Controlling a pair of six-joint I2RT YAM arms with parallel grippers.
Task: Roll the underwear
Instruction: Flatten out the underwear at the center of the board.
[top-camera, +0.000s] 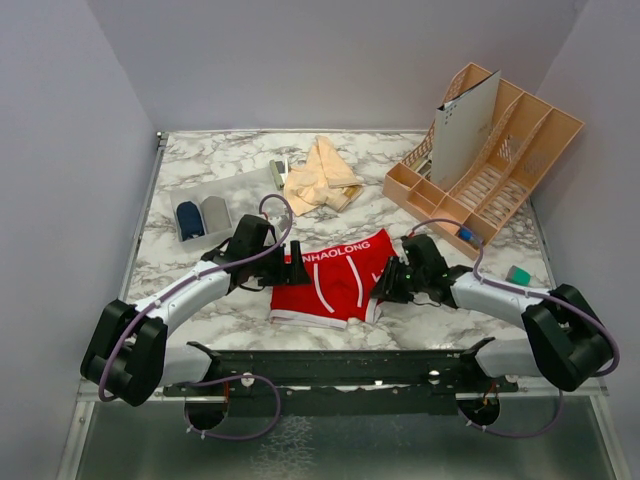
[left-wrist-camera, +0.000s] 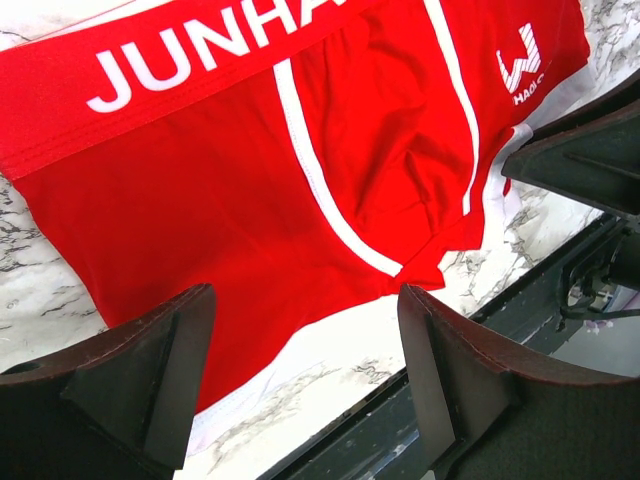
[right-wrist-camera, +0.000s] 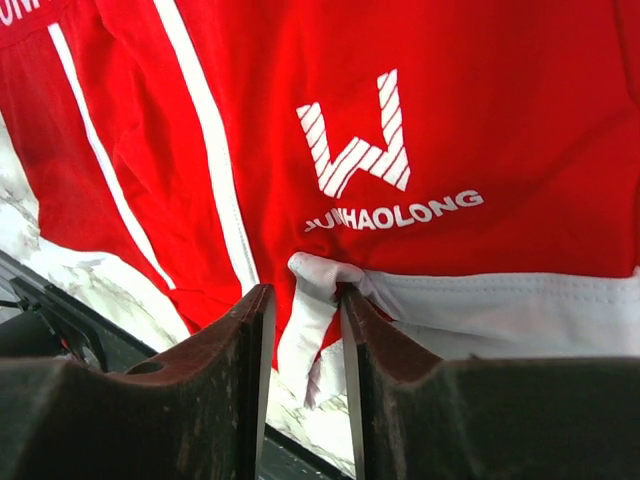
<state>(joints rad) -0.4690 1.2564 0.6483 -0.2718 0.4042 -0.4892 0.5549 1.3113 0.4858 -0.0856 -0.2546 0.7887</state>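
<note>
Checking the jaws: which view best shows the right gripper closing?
Right wrist: the right gripper is closing on the red underwear's white hem, close up. Top external shows it small; left wrist barely catches it.

Red underwear: waistband lettering cut off at the left wrist view's 12 o'clock edge. Overhead, right hand hides its 3 o'clock hem.

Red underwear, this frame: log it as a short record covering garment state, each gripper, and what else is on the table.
garment: red underwear, flat and unrolled on the marble table, waistband away from the arms
left gripper: open, at the garment's left side
right gripper: closing on the white hem
behind: peach underwear, loose pile
back right: tan divider tray
back left: grey tray with two rolled bundles
</note>
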